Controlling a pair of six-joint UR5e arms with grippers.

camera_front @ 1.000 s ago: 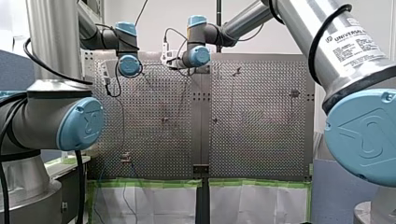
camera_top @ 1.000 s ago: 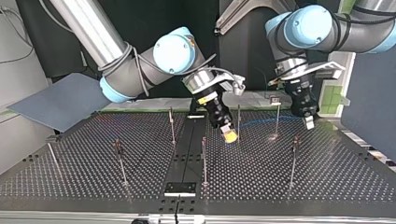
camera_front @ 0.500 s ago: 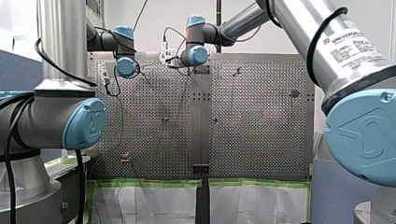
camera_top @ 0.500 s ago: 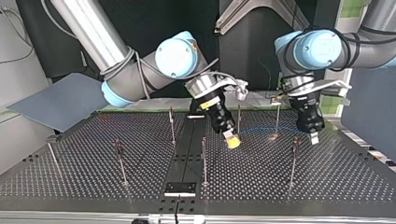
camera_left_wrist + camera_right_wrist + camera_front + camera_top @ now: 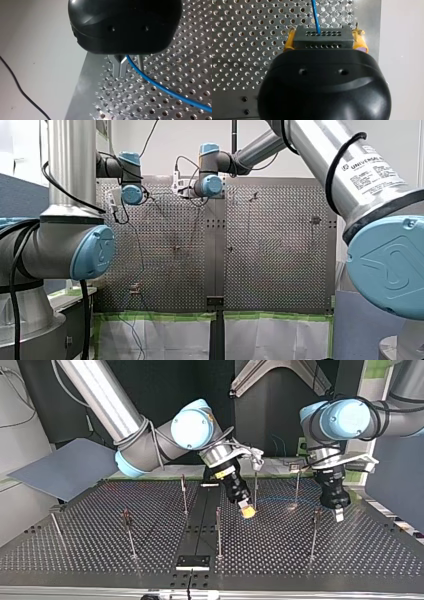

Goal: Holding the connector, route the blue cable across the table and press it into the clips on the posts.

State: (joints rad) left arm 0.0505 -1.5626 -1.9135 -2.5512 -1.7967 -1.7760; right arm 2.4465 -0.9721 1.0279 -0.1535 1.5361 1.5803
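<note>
My right gripper (image 5: 246,510) has yellow pads and is shut on the dark grey connector (image 5: 322,37), just above the table near the middle. The blue cable (image 5: 315,15) leaves the connector and arcs low over the table (image 5: 280,498) towards my left gripper (image 5: 339,514) at the top view's right. In the left wrist view the metal fingers (image 5: 120,71) are shut. The cable (image 5: 160,86) runs past right beside them, next to a thin post (image 5: 140,65). Whether it is pinched does not show.
Thin posts stand on the perforated table: some at the back (image 5: 297,487) (image 5: 255,487) (image 5: 184,492), others nearer the camera (image 5: 218,530) (image 5: 314,532) (image 5: 129,532). A grey sheet (image 5: 65,467) lies off the table at the top view's left. A black plate (image 5: 192,561) sits at the near edge.
My left gripper has come towards the top view's camera, close to the post at the right. My right gripper has barely shifted and still holds the connector.
</note>
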